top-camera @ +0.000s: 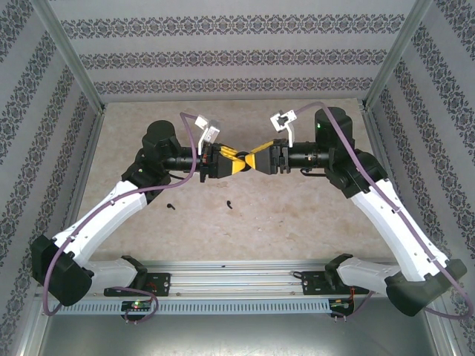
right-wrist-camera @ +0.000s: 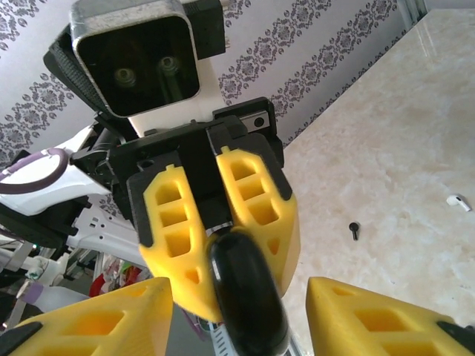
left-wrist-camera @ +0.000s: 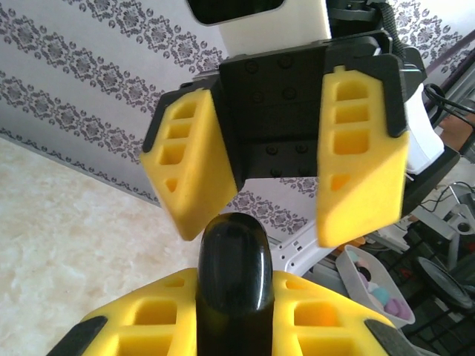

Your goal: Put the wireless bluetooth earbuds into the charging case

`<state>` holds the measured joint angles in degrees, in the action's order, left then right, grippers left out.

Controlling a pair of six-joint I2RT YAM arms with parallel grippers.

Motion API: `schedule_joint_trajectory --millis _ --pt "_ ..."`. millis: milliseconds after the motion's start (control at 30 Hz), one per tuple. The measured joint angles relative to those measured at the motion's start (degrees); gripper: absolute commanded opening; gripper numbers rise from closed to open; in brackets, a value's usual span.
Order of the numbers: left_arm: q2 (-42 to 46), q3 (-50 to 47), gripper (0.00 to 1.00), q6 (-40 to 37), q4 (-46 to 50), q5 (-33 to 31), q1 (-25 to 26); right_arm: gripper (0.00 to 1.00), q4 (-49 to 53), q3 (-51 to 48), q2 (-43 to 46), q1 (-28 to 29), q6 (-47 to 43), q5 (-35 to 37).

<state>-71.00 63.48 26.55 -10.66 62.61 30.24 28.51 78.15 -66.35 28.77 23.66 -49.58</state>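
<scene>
Nearest me, two black earbuds (top-camera: 171, 207) lie loose on the table (top-camera: 297, 215). They look light and slick, so I'd pinch one across the stem. Beyond, held aloft, the left gripper (top-camera: 236, 159) clamps the glossy charging case (left-wrist-camera: 234, 274), and the right gripper (top-camera: 261, 159) has its jaws spread either side of it.

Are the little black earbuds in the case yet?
Out. Both black earbuds lie on the table, away from the case.

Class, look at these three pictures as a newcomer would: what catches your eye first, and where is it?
The two arms meet nose to nose in mid-air above the table. The left gripper is shut on a glossy black case, and the right gripper is open on either side of it, not touching. Below them, a tiny black earbud and another lie loose on the table.
</scene>
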Motion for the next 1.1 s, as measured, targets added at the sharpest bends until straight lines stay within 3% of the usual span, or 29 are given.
schedule_joint_trajectory --millis 400,533,833,933,1100 --pt "-1.01 0.68 0.04 2.67 0.04 2.49 -0.87 0.23 -0.87 0.02 -1.81 -0.02 -1.2 -2.19" --pt "-1.01 0.68 0.18 4.02 -0.52 3.45 -1.7 0.18 -2.27 -0.26 -1.97 0.0 -1.46 -2.43" --pt "-3.02 -0.22 0.35 8.55 -5.7 3.37 -3.54 0.15 -9.05 -3.48 -1.97 -0.07 0.59 0.15" --pt "-3.56 -0.31 0.48 9.05 -6.43 2.97 -4.13 0.14 -9.73 -3.69 -1.97 -0.09 0.83 1.7" --pt "-3.1 -0.44 0.61 9.64 -8.09 1.16 -5.44 0.13 -10.36 -6.03 -1.46 -1.6 1.97 4.2"
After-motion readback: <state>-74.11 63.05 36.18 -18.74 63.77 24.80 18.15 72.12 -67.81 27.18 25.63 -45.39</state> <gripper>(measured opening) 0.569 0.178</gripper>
